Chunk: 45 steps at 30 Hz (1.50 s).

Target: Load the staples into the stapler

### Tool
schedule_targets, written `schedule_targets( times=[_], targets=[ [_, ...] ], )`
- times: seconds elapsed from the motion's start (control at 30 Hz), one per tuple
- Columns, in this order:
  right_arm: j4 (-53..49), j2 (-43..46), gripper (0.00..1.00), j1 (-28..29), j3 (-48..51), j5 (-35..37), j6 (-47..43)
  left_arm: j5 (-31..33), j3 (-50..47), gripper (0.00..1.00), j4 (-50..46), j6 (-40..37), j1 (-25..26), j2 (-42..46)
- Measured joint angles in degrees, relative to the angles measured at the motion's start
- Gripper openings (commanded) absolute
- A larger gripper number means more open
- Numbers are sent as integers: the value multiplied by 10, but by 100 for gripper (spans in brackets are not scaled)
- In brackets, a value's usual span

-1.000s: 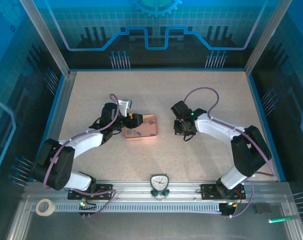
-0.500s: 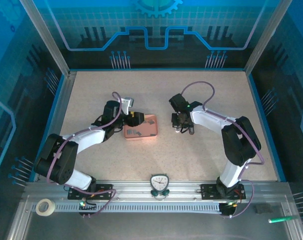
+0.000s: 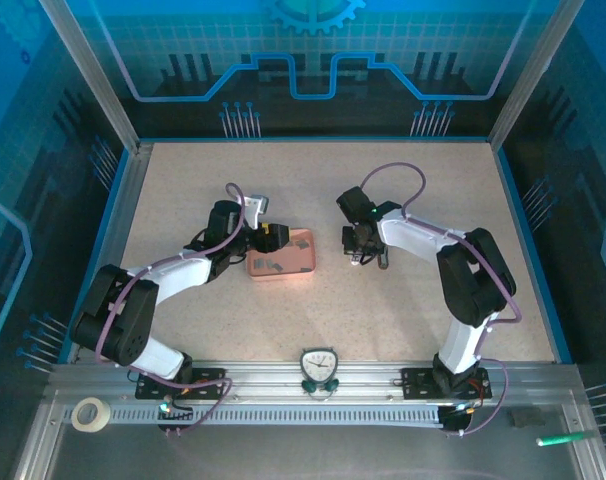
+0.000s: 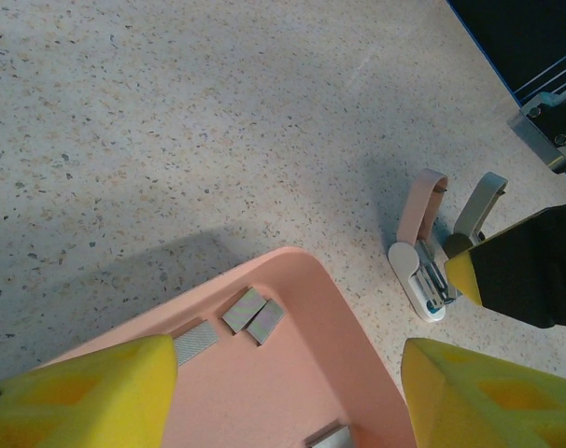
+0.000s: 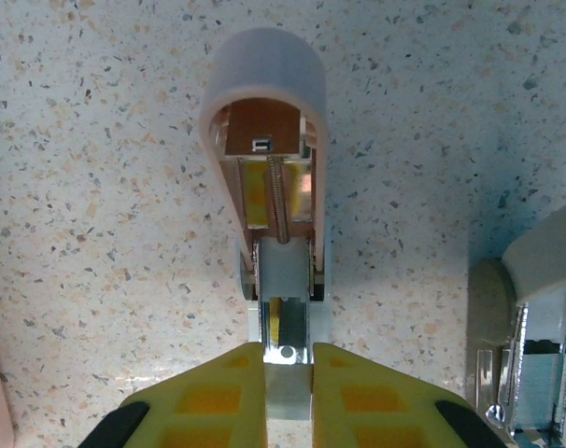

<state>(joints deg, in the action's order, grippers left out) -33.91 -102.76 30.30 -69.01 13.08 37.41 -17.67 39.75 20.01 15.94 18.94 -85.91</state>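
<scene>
Table [image 4: 171, 112]: beige, fine dark-and-tan speckle
Tray [image 4: 344, 336]: salmon pink, plain
Staples [image 4: 253, 315]: dull grey, metallic
Stapler [image 4: 414, 273]: white body, pale pink arm
Right gripper [image 5: 288, 364] pads [image 5: 213, 392]: yellow, black-edged

The overhead camera sits high behind both arm bases and looks down and forward from far off, so the whole speckled tabletop [image 3: 333, 190] fits in. The left wrist camera peers out between the fingers of the left claw [image 4: 288, 369], low over a corner of the pink tray [image 4: 348, 327], facing across toward the stapler [image 4: 416, 273]. The right wrist camera looks almost straight down past the right claw [image 5: 288, 364], very near that stapler. Both wrist views share the stapler; the overhead and left wrist views share the tray.
</scene>
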Motion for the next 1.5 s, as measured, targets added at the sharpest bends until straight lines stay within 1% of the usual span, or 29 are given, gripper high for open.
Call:
schedule_targets(
  times=[0.67, 0.93, 1.23, 1.5],
  targets=[
    [5, -12, 15, 0, -1, 0, -3, 0, 0, 66, 0, 0, 0, 0],
    [-8, -9, 15, 0, -31, 11, -8, 0, 0, 66, 0, -1, 0, 0],
    [-16, -8, 15, 0, -34, 14, -10, 0, 0, 66, 0, -1, 0, 0],
    [-16, -27, 15, 0, -34, 8, -10, 0, 0, 66, 0, -1, 0, 0]
  ],
)
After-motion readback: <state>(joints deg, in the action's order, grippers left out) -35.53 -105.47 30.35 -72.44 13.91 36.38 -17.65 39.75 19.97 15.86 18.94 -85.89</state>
